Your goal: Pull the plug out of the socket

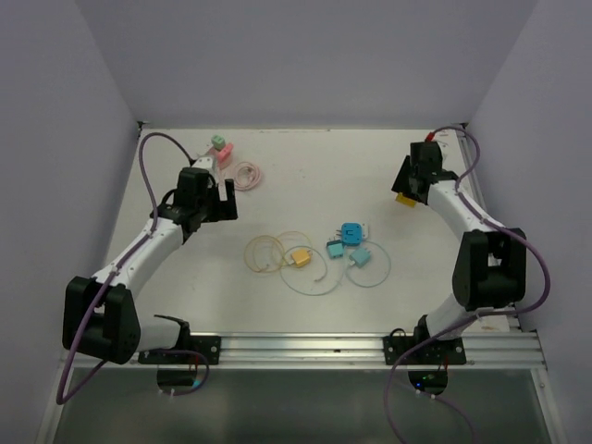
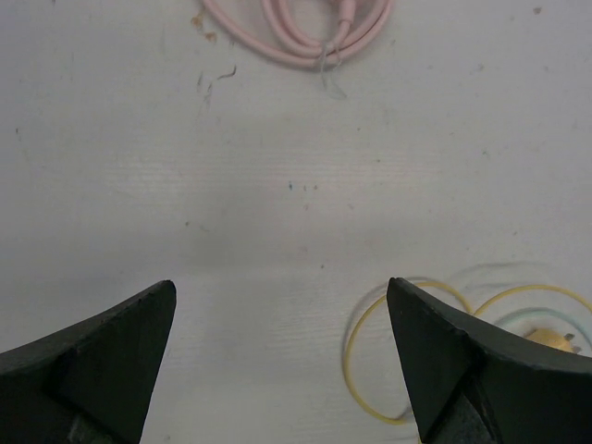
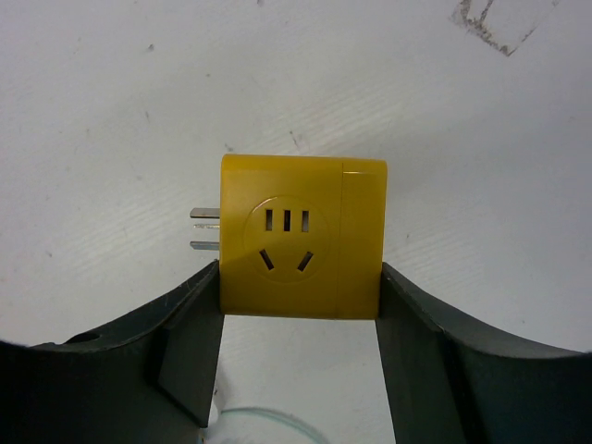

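Observation:
My right gripper (image 1: 408, 191) is shut on a yellow socket block (image 1: 404, 198) at the far right of the table. In the right wrist view my right gripper (image 3: 301, 282) has its fingers pressed against both sides of the socket block (image 3: 301, 236). The block's face slots are empty and two metal prongs (image 3: 205, 228) stick out on its left. A yellow plug (image 1: 298, 257) on a thin yellow cable lies at the table's middle. My left gripper (image 1: 222, 199) is open and empty over bare table. In the left wrist view my left gripper (image 2: 282, 296) has the yellow cable loop (image 2: 356, 370) by its right finger.
A blue socket (image 1: 351, 233) and two teal plugs (image 1: 335, 248) with a pale cable lie right of the yellow plug. A green and pink block pair (image 1: 220, 148) and a coiled pink cable (image 1: 247, 174) lie at the back left; the cable also shows in the left wrist view (image 2: 305, 32).

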